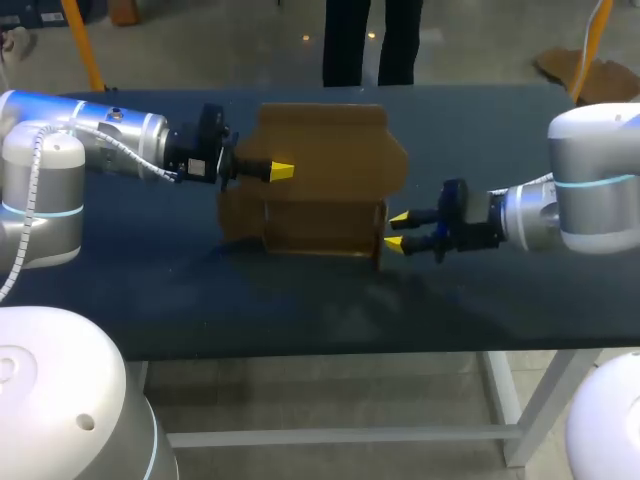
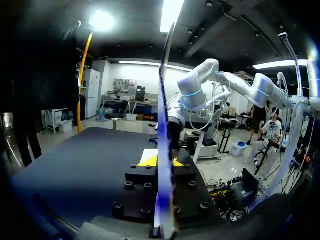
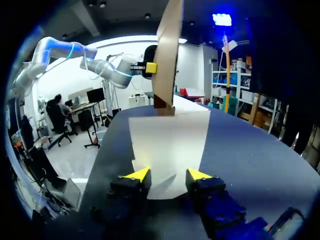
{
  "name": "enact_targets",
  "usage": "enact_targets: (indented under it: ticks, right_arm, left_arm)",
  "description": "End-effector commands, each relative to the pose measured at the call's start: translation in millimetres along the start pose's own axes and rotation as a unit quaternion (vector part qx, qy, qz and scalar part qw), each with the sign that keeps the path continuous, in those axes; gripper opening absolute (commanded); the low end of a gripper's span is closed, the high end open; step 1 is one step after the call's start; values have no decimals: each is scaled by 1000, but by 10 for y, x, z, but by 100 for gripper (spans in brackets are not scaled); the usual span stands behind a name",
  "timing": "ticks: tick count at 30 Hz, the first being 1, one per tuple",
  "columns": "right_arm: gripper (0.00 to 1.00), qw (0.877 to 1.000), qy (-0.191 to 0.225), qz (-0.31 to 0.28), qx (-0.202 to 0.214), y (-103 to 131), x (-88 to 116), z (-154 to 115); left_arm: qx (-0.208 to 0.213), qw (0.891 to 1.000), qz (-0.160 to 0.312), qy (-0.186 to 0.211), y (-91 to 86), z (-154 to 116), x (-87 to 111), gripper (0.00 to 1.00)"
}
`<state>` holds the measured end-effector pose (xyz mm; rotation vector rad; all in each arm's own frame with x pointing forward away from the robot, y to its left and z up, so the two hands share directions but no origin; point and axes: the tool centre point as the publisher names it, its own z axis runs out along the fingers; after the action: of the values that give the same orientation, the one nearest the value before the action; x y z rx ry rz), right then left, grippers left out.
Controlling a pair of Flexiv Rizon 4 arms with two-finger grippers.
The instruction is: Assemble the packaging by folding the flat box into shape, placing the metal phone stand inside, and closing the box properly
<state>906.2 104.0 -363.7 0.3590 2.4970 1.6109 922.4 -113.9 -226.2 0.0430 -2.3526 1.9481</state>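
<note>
Brown cardboard box (image 1: 320,190), flat-pack and partly folded, sits mid-table on the dark tabletop (image 1: 300,320). In the head view its back panel stands raised and a lower section lies in front of it.

The silver left arm (image 1: 100,140) comes in from the left. The left gripper (image 1: 281,171) is at the box's upper left edge, with one yellow tip showing there. In the left wrist view the thin upright cardboard panel (image 2: 164,115) is edge-on and runs straight between the two yellow fingertips (image 2: 149,161). Both tips press against it from opposite sides, so the left gripper is clamped on that panel.

The silver right arm (image 1: 590,190) comes in from the right. The right gripper (image 1: 397,229) is low, just beside the box's lower right corner. In the right wrist view its fingers (image 3: 139,174) are spread apart. A pale flat cardboard flap (image 3: 167,140) stands raised at the box's right end ahead of them, with its lower end between the fingers. Nothing is pinched. I can't tell whether either finger touches the flap's edges.

Beyond the flap, the same view shows the upright panel standing with the left gripper holding it around mid-height, well apart from the right gripper.
</note>
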Motion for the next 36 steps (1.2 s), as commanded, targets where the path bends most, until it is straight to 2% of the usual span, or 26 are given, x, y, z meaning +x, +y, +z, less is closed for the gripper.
enact_targets:
  ticks: [1,9,22,36]
  right_arm:
    - [49,1000,-2,1,-4,13,-23,80]
    - [49,999,-40,10,-10,54,33,170]
    - [54,992,-119,46,-12,74,52,290]
    - [56,973,-213,84,-10,75,6,317]
  left_arm:
    - [0,1000,0,2,28,8,-8,0]
    - [0,1000,0,2,28,8,-8,0]
    - [0,1000,0,2,28,8,-8,0]
    - [0,1000,0,2,28,8,-8,0]
